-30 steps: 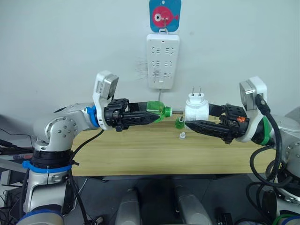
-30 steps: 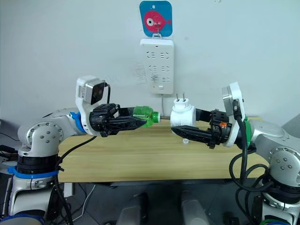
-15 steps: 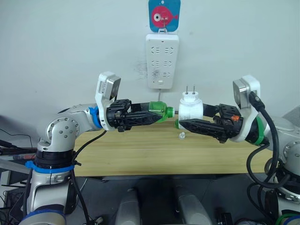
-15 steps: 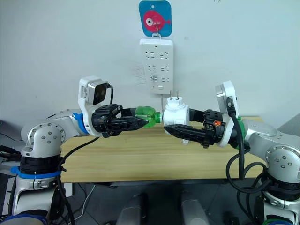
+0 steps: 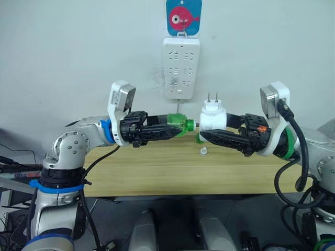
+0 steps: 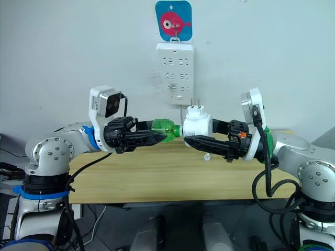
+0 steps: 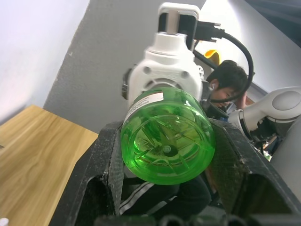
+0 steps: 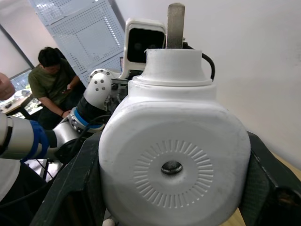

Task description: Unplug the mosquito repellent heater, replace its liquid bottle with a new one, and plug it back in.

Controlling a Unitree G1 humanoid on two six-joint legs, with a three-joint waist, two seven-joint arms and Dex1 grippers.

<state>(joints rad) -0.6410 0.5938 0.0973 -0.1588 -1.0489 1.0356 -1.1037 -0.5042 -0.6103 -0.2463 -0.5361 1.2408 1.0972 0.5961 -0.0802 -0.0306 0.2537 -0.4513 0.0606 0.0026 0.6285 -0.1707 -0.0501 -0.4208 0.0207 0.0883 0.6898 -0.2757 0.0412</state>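
My left gripper [image 5: 174, 129] is shut on a translucent green bottle [image 5: 180, 124], held level above the table with its neck toward the right. Its round base faces the left wrist camera [image 7: 167, 136]. My right gripper [image 5: 211, 130] is shut on the white mosquito repellent heater [image 5: 213, 120], prongs pointing up. The bottle's neck is just short of the heater's left side. From the right wrist, the heater [image 8: 174, 155] shows its round ribbed end. A second green bottle [image 5: 198, 138] lies on the table, mostly hidden behind the heater. I cannot tell which bottle is the new one.
A white power strip [image 5: 181, 68] hangs on the wall under a blue fish hook, above and between the grippers. A small white cap [image 5: 202, 151] lies on the wooden table [image 5: 157, 172]. Seated people show in the background of the wrist views [image 8: 51, 80].
My right gripper carried the heater left and slightly up until it was close to the bottle's neck. My left gripper edged the bottle right. The gap between them has narrowed.
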